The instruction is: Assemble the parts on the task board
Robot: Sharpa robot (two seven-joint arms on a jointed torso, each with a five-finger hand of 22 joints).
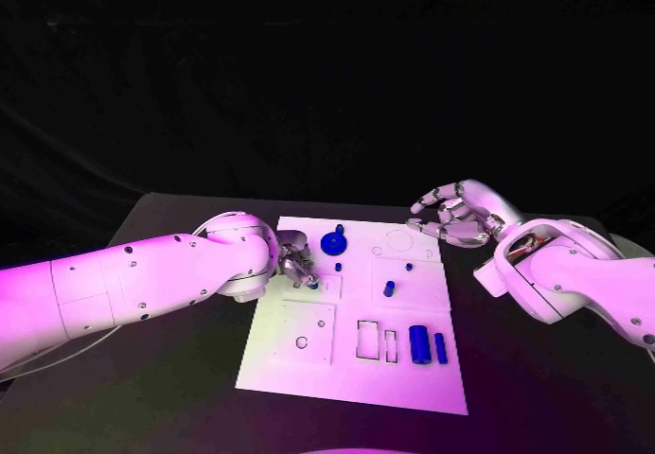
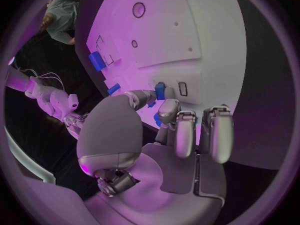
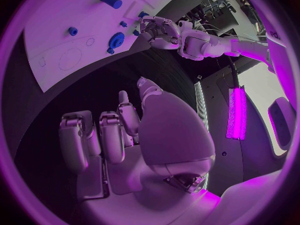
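The left hand (image 1: 298, 269) pinched a small blue part (image 2: 160, 90) at the board's (image 1: 308, 374) left edge. The right hand (image 1: 454, 214) hung off the board's far right corner, fingers curled on nothing.

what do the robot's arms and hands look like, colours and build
Both arms are smooth white rounded shells with small dark screw dots. The left arm ends in a silver jointed hand; the right hand matches it, with pale pads on its fingertips. The right arm shows a dark opening at the wrist.
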